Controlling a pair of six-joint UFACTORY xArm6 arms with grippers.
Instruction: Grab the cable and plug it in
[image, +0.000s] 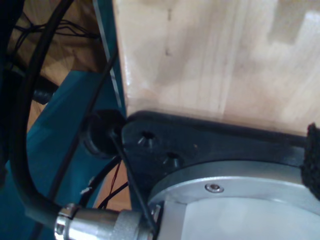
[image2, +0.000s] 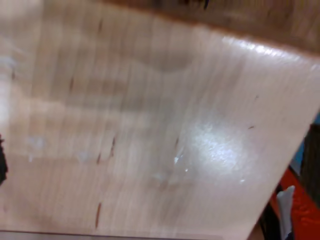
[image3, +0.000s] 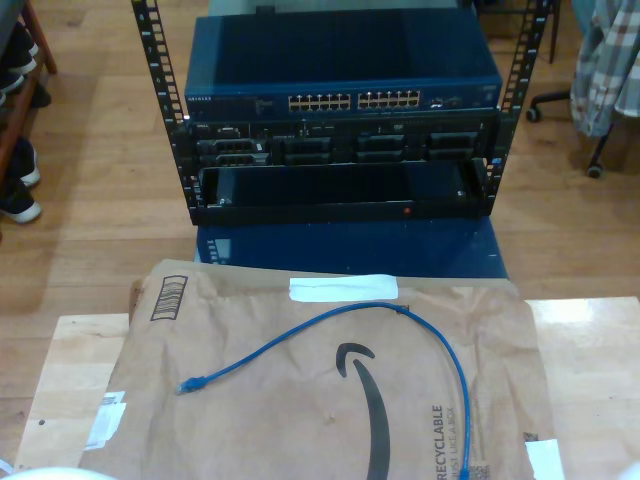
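From the exterior view, the blue cable (image3: 400, 318) lies loose in a wide arc on a flattened brown paper bag (image3: 300, 420) that covers most of the wooden table (image3: 70, 370). One clear plug (image3: 187, 385) rests toward the exterior view's left; the other end runs down to the bottom edge of that view and I can barely make out its plug there. Beyond the table stands a rack (image3: 340, 110) with a blue network switch (image3: 340, 100) showing rows of ports, too small for me to tell which are free.

My first wrist view looks at a black base plate (image: 200, 145) and silver arm base (image: 240, 200) on pale wood, with a thick black cable (image: 25, 165) curving past. My second wrist view is blurred, bare tabletop. My first gripper and my second gripper both stand open
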